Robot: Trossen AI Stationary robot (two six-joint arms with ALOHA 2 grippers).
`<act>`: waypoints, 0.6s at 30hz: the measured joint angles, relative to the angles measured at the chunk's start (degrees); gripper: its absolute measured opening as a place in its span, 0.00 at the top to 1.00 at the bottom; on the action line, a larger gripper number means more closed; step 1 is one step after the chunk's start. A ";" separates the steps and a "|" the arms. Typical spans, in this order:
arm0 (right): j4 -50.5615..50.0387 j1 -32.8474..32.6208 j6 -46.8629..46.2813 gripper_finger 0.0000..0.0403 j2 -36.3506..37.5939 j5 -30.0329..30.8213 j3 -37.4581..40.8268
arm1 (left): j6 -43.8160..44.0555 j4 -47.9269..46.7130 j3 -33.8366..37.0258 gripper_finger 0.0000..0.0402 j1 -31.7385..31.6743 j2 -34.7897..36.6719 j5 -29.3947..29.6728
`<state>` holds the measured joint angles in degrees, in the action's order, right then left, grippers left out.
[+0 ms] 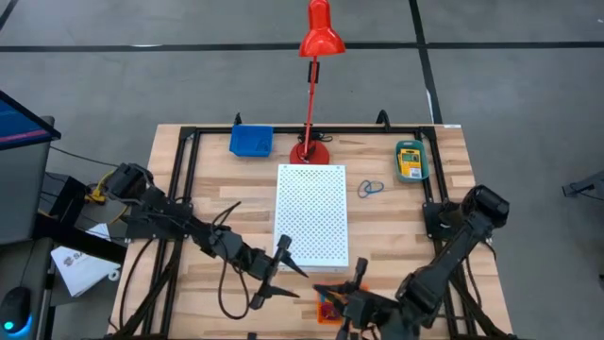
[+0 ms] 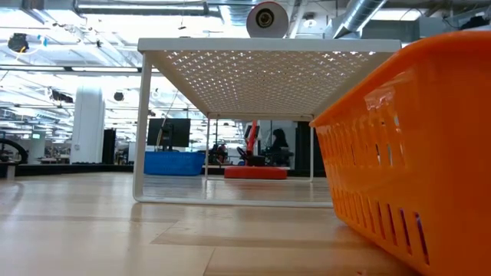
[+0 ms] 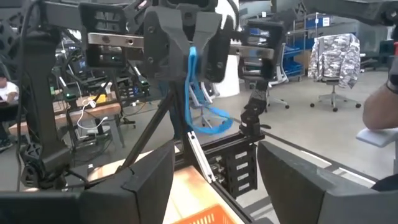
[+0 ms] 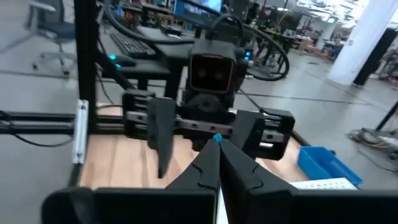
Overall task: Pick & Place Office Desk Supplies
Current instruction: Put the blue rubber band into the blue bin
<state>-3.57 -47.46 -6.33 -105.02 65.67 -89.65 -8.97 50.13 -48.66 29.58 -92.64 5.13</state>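
Near the table's front edge, the right gripper [image 3: 188,46] pinches a blue loop [image 3: 198,99] above the orange tray [image 1: 330,307]; facing it, the left gripper [image 4: 202,134] stands released.

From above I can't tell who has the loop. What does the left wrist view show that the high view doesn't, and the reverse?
Only the left wrist view: a blue loop hanging from the shut right gripper, and a person's arm beyond the table.
Only the high view: the red desk lamp, white perforated board, blue tray, crayon box and a second blue loop.
Both: the open left gripper, the right gripper and the orange tray.
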 joint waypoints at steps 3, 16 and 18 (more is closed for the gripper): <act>1.99 0.86 3.55 1.00 -0.38 -1.71 0.13 | 0.17 0.24 -0.54 0.44 0.00 -0.07 0.00; 6.23 5.68 8.16 1.00 -1.32 -10.29 0.09 | 1.92 2.78 -0.55 0.50 0.00 -0.13 0.44; 6.17 6.23 8.35 1.00 -1.32 -10.95 0.09 | 1.92 2.84 -0.55 0.51 0.00 -0.13 0.44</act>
<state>2.60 -41.23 2.02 -106.34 54.72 -89.56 -7.05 52.97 -49.21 29.58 -92.77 5.56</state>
